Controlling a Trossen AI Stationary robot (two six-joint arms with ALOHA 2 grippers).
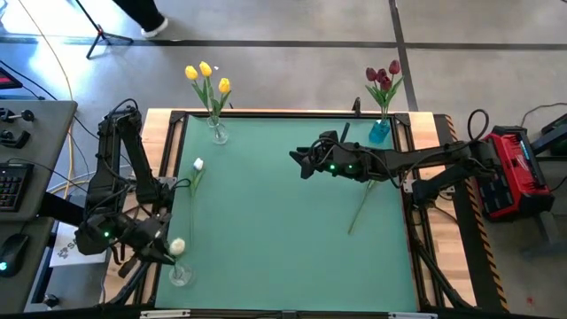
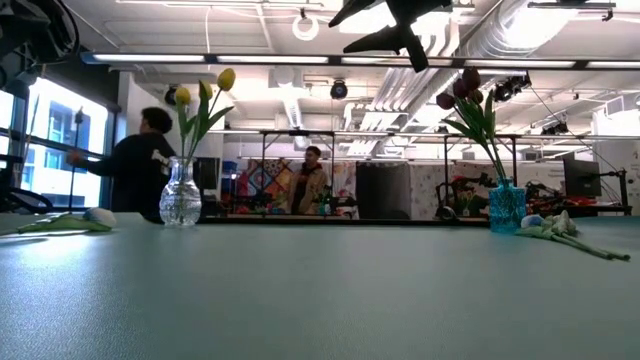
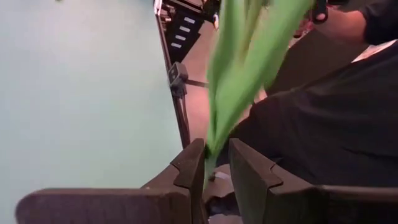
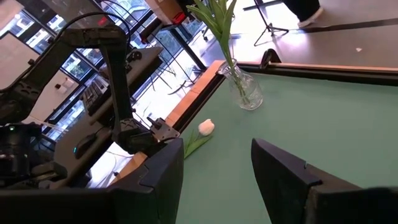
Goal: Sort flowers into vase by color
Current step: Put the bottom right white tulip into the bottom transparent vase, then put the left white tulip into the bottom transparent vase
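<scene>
My left gripper (image 1: 159, 251) is at the table's near left corner, shut on a white tulip whose head (image 1: 177, 245) shows beside it, just above a small clear vase (image 1: 180, 276). Whether the stem reaches into that vase is hidden. Another white tulip (image 1: 197, 166) lies flat near the left edge. Yellow tulips (image 1: 205, 73) stand in a clear vase (image 1: 218, 134) at the far edge. Dark red tulips (image 1: 383, 78) stand in a blue vase (image 1: 380, 132). One more flower's stem (image 1: 361, 206) lies on the mat, its head under the right arm. My right gripper (image 1: 297, 161) hovers open above the mat's middle. My left gripper pinches the white tulip's green stem (image 3: 210, 163) between its two fingers, low on the leafy part. The leaves (image 3: 245, 59) spread away beyond the fingertips. The stem runs along the fingers rather than across them. The flower is off the mat.
The green mat is framed by a wooden edge (image 1: 425, 177). A keyboard and mouse lie on a desk left of the table (image 1: 13, 186), and a red device stands to the right (image 1: 514, 168). People stand in the room beyond the far edge (image 2: 140, 165). The mat's near half is mostly bare, with the small clear vase at its left corner.
</scene>
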